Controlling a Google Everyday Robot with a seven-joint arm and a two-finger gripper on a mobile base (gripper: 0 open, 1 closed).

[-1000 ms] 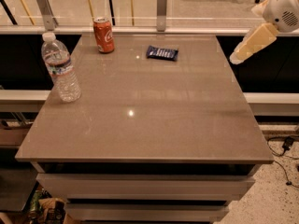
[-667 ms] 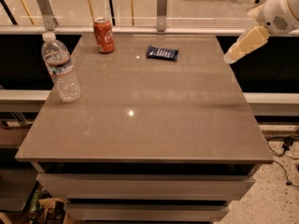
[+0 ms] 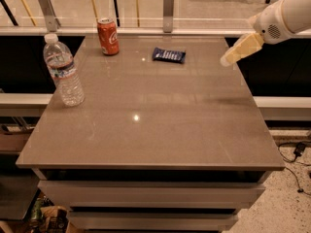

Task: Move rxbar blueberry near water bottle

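Note:
The rxbar blueberry [image 3: 169, 55] lies flat on the grey table [image 3: 150, 125] near its far edge, a dark blue wrapper with pale lettering. The water bottle [image 3: 63, 70] stands upright at the table's left edge, clear with a white cap. My gripper [image 3: 228, 59] comes in from the upper right on a white arm [image 3: 286, 14]. Its pale yellow fingers hover above the table's right far corner, to the right of the bar and apart from it. It holds nothing.
A red soda can [image 3: 108, 36] stands upright near the far edge, left of the bar. A glass barrier with metal posts [image 3: 168, 5] runs behind the table. Drawers sit under the tabletop; the floor shows at lower right.
My gripper has moved left and a little down, from beyond the right edge to over the table's right far corner. The bar, bottle and can have not moved.

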